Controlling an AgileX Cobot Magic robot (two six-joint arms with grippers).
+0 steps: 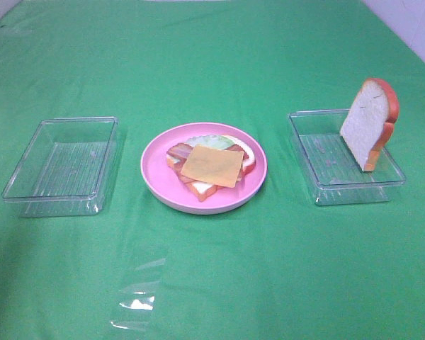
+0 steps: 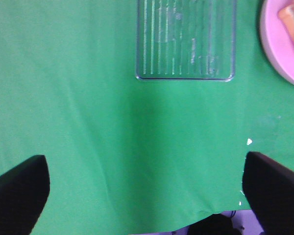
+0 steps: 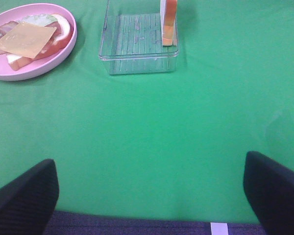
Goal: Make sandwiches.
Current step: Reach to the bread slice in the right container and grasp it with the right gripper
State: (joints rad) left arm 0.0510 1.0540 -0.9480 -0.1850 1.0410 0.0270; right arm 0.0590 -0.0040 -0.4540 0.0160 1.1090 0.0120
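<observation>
The last bread slice [image 1: 368,122] leans upright in the right tray [image 1: 319,177], centre-right of frame; it looks light and squashy, best pinched across its crust. Both end effectors, left [image 2: 147,196] and right [image 3: 149,196], stand spread and empty.

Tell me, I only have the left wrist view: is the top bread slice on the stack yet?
Observer: No. The cheese square is the top layer on the pink plate.
Operator: Where's the slice?
Observer: The bread slice stands on edge in the right tray, leaning on its far-right wall.
Operator: Is the right gripper near it?
Observer: No. The right gripper is open over bare cloth, well short of that tray.
</observation>
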